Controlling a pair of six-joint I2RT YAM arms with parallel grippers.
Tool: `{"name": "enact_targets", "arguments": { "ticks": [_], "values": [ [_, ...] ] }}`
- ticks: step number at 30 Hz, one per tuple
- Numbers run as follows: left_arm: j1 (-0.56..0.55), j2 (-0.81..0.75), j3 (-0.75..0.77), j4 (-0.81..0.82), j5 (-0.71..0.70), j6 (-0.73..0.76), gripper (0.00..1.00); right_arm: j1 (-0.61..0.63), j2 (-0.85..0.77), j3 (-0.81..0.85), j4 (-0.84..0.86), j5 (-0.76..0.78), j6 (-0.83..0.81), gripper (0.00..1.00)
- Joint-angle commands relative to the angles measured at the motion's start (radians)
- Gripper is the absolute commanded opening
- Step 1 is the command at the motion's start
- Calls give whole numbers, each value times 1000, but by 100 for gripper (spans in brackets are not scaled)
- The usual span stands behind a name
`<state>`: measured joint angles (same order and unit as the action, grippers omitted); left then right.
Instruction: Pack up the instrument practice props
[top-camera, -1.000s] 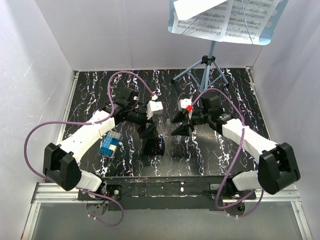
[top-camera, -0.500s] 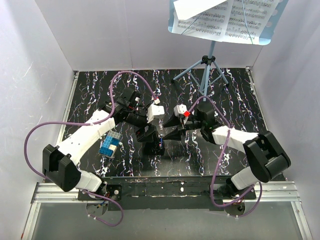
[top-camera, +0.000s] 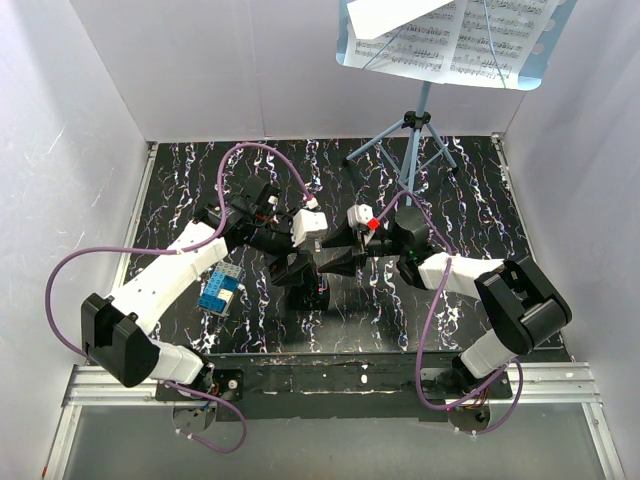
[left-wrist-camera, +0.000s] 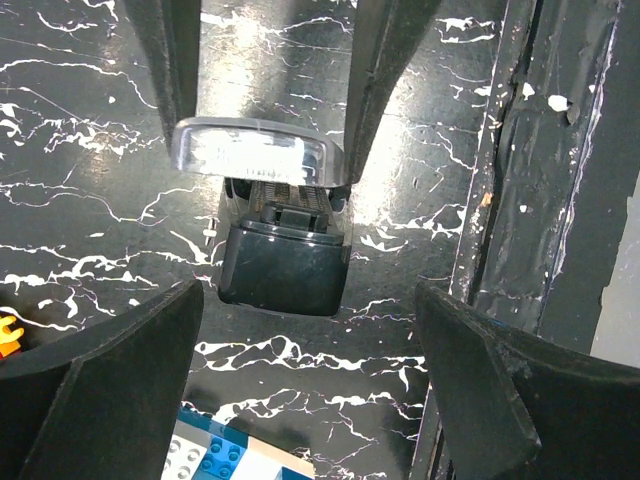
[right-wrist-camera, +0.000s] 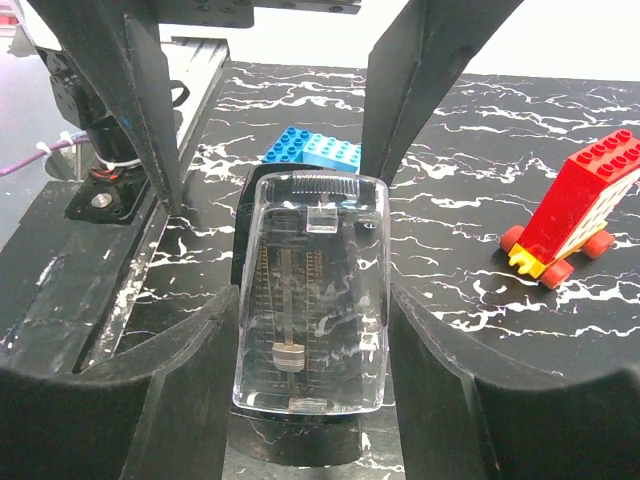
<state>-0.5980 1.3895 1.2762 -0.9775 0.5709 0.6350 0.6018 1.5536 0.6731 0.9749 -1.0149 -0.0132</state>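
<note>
The light-blue music stand (top-camera: 421, 118) stands at the back right on its tripod. White sheet-music pages (top-camera: 470, 38) rest on its perforated desk plate (top-camera: 541, 68). Both grippers are far from it, at mid-table around a black metronome (top-camera: 306, 293) (left-wrist-camera: 285, 265). My right gripper (right-wrist-camera: 310, 305) (top-camera: 335, 262) is shut on the metronome's clear front cover (right-wrist-camera: 312, 290) (left-wrist-camera: 250, 155), a finger pressed on each side, with the cover right at the metronome's face. My left gripper (left-wrist-camera: 308, 325) (top-camera: 293, 268) hangs open over the marbled tabletop beside the metronome, with nothing between its fingers.
A blue-and-white toy-brick block (top-camera: 220, 290) (right-wrist-camera: 310, 150) lies left of the metronome. A red toy-brick car (right-wrist-camera: 570, 215) sits further off in the right wrist view. White walls enclose the table on three sides. A black metal rail (top-camera: 330, 370) runs along the near edge.
My right arm has swung left, bringing its gripper up against the metronome. The left gripper has stayed open and nearly still.
</note>
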Motion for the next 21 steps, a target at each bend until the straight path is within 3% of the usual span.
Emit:
{"name": "enact_targets", "arguments": {
  "ticks": [1, 21],
  "values": [
    [-5, -44, 28, 26, -5, -31, 86, 6, 0, -9, 74, 4, 30, 1],
    [-26, -56, 23, 33, -32, -67, 85, 36, 10, -67, 107, 52, -39, 1]
  ]
}}
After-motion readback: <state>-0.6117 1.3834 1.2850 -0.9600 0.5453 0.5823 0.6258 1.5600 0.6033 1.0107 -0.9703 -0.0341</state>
